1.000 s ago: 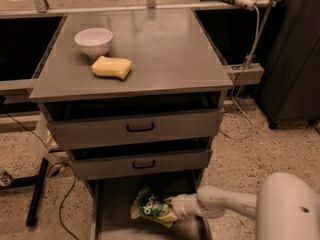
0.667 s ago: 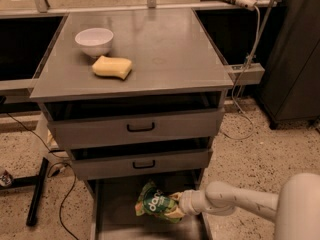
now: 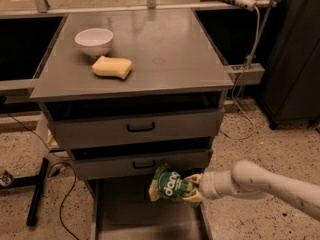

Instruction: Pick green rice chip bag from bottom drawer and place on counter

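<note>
The green rice chip bag [image 3: 168, 185] is light green with a dark green round "dang" patch. My gripper [image 3: 191, 188] is shut on its right edge and holds it in the air above the open bottom drawer [image 3: 142, 224], just in front of the middle drawer's face. My white arm [image 3: 260, 182] reaches in from the lower right. The grey counter [image 3: 165, 54] lies well above the bag.
A white bowl [image 3: 94, 40] and a yellow sponge [image 3: 112, 67] sit on the counter's left part. Two grey drawers with black handles [image 3: 140, 127] are partly open above the bottom drawer. A black stand [image 3: 37, 189] and cables lie on the speckled floor to the left.
The bag has been lifted from the bottom drawer's floor and now hangs higher, in front of the middle drawer. My gripper and arm rose with it.
</note>
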Motion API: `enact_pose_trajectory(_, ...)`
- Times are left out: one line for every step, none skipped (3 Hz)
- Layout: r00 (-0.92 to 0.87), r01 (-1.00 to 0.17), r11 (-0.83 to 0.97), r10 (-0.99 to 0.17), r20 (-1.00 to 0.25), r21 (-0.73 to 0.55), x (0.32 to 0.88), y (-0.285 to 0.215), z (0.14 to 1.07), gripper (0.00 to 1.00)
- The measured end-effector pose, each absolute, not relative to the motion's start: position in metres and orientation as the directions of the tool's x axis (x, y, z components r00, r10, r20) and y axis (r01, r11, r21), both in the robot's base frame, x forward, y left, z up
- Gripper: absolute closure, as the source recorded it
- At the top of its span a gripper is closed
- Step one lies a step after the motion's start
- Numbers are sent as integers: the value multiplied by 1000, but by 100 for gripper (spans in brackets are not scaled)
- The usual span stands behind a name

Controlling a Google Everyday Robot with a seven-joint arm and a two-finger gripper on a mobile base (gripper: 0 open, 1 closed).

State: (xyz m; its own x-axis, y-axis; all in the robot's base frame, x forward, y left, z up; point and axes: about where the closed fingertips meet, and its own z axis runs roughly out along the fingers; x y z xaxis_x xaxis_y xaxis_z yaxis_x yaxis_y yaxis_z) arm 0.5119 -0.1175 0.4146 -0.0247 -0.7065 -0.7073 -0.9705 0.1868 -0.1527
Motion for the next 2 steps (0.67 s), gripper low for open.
enact_pose_trajectory(17, -965, 168, -726, -688, -200, 517, -145, 500, 100)
enact_pose_trajectory(17, -965, 167, -726, -688, -200, 517, -145, 500, 100)
